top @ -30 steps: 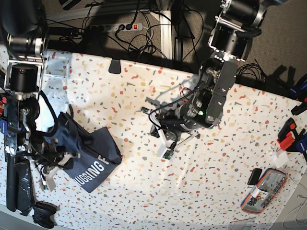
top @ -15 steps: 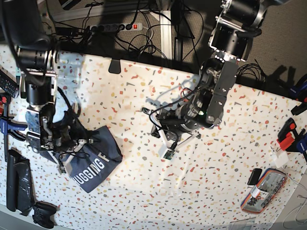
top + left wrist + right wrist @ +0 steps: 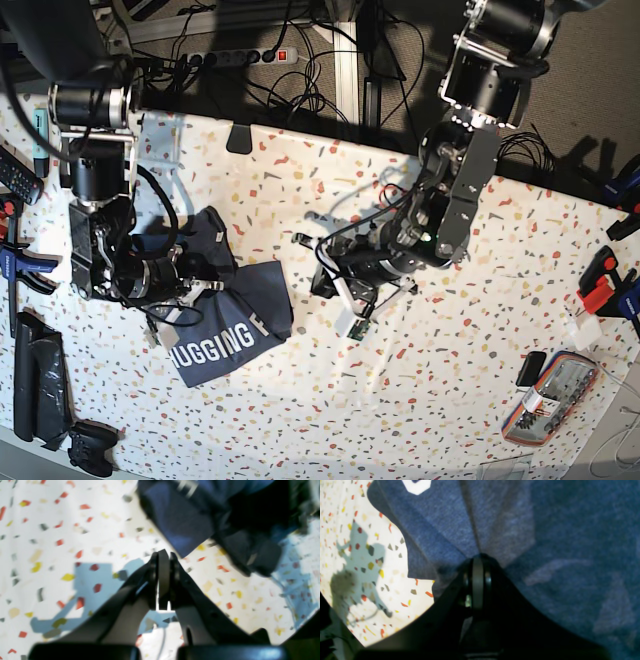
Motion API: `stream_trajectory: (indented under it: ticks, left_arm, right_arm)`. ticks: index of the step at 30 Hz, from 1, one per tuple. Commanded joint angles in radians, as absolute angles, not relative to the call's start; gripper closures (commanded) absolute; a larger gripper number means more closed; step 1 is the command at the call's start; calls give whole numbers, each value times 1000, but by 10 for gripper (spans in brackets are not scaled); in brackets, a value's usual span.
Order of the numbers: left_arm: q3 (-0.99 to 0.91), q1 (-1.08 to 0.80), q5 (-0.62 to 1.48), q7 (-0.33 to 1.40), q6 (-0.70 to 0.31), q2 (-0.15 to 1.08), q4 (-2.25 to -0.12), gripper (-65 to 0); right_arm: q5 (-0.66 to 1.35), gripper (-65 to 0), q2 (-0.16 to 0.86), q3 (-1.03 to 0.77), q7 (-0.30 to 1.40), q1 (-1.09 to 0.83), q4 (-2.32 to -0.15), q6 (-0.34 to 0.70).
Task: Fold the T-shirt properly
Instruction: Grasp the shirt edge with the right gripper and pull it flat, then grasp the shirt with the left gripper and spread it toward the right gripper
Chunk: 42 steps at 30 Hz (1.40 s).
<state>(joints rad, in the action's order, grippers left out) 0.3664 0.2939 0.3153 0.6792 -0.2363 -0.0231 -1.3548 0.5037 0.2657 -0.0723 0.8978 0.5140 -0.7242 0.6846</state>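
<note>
Two hands, one bunched T-shirt [image 3: 225, 325] at nine o'clock on the speckled tabletop [image 3: 450, 400].
The right hand [image 3: 477, 562] pinches a ridge of its cloth; the left hand [image 3: 163, 555], pressed together and empty, hovers at centre.

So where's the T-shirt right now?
In the base view the T-shirt lies bunched at the table's left side, pinched by the right gripper.

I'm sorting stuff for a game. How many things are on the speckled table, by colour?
Blue: at least 2, the T-shirt and the blue-handled clamp at the left edge.
Black: at least 3, the bag, the controller and the small thing beside the case.
Orange: 1, the case.
Red: 1, the clamp.
Total: at least 7. Some small bits at the table's edges are too small to tell.
</note>
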Motion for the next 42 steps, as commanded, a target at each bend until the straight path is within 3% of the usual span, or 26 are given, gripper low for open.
stream_trajectory:
  ticks: [1,7,12,17,23,31,37,42]
  left_arm:
    - [368,319,331,654,-240,-38,-1372,0]
    - [368,318,368,658,-266,-38,-1372,0]
    - [368,319,368,643,-266,-38,-1372,0]
    - [368,319,363,579,-266,-38,-1370,0]
    - [368,339,222,492,-268,-38,-1243,0]
    - [368,331,210,670,-325,-38,-1047,0]
    - [368,307,500,813,-494,-39,-1082,0]
    - [368,307,715,889,-559,-69,-1131,0]
  right_arm:
    - [461,0,263,-64,995,489,-718,698]
    - [588,0,242,-64,1006,488,-791,698]
    - [592,0,186,-64,1172,495,-862,698]
    - [643,0,184,-64,1192,487,-862,698]
    - [644,0,196,-64,1209,486,-862,698]
    - [626,0,303,-65,1173,515,-862,698]
    - [598,0,428,-65,976,605,-862,698]
    - [557,0,411,-65,896,660,-862,698]
